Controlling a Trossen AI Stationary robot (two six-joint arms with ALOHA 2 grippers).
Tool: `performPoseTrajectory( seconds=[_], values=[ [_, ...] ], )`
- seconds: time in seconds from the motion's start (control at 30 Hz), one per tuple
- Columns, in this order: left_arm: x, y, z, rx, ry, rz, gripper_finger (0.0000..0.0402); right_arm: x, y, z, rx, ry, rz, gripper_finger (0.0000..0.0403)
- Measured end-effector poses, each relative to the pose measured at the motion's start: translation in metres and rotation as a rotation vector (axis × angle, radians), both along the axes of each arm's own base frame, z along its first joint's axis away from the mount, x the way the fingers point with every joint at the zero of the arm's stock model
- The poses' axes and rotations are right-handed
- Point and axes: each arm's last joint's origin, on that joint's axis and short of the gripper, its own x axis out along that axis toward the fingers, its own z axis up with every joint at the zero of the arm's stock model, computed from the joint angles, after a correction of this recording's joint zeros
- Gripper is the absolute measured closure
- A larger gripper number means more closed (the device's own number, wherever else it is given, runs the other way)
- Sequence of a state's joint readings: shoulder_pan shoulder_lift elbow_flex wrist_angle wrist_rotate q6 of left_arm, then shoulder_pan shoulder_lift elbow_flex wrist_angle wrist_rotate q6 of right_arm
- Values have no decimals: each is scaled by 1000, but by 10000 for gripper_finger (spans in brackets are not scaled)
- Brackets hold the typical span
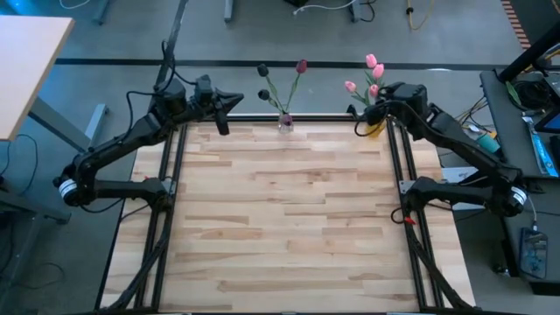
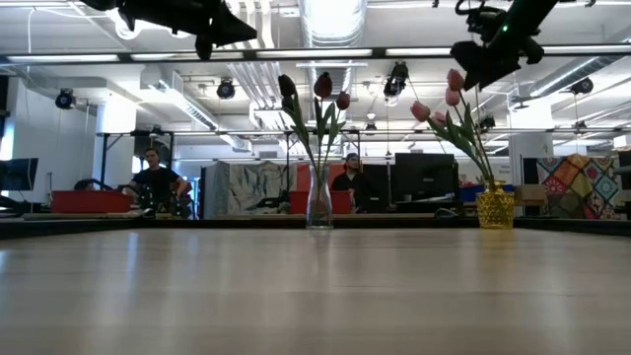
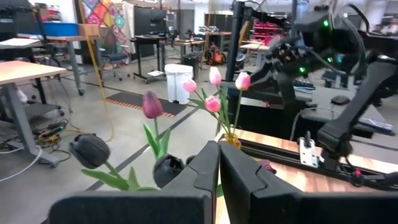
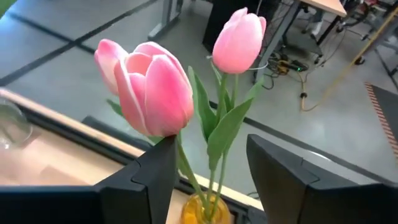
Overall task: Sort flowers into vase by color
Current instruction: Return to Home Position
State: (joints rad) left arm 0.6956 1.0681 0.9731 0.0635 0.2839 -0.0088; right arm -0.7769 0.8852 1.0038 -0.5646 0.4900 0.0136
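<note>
A clear glass vase (image 1: 286,122) stands at the table's far edge and holds black and dark maroon tulips (image 1: 302,66), which also show in the low view (image 2: 322,85). A yellow vase (image 2: 495,209) at the far right holds several pink tulips (image 1: 374,66). My right gripper (image 4: 211,180) is open above the yellow vase, its fingers on either side of the pink tulips' green stems (image 4: 219,134). My left gripper (image 3: 219,163) (image 1: 229,103) is shut and empty, high up to the left of the glass vase. My right gripper is open around the pink tulips' stems. One stem (image 4: 181,163) runs close beside one finger (image 4: 158,171), just below the large pink bud. I cannot tell whether they touch. The tulips stand upright in the yellow vase.
The wooden tabletop (image 1: 289,219) lies between two black rail frames (image 1: 171,201) along its left and right sides. Desks, a chair and a white bin (image 3: 177,81) stand in the room beyond. People sit far behind the table (image 2: 156,182).
</note>
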Motion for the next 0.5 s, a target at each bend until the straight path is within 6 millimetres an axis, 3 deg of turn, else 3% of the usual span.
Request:
performPoseTrajectory(
  seconds=[0.2, 0.3, 0.5],
  values=[
    [5, 2, -16, -15, 30, -54, 402, -10, 10, 28, 24, 66, 30, 218],
    [10, 2, -28, -21, 13, -118, 402, -13, 17, 39, 50, 94, 128, 229],
    [18, -10, -51, -32, -13, -189, 402, -17, 29, 43, 68, 27, 314, 312]
  ],
)
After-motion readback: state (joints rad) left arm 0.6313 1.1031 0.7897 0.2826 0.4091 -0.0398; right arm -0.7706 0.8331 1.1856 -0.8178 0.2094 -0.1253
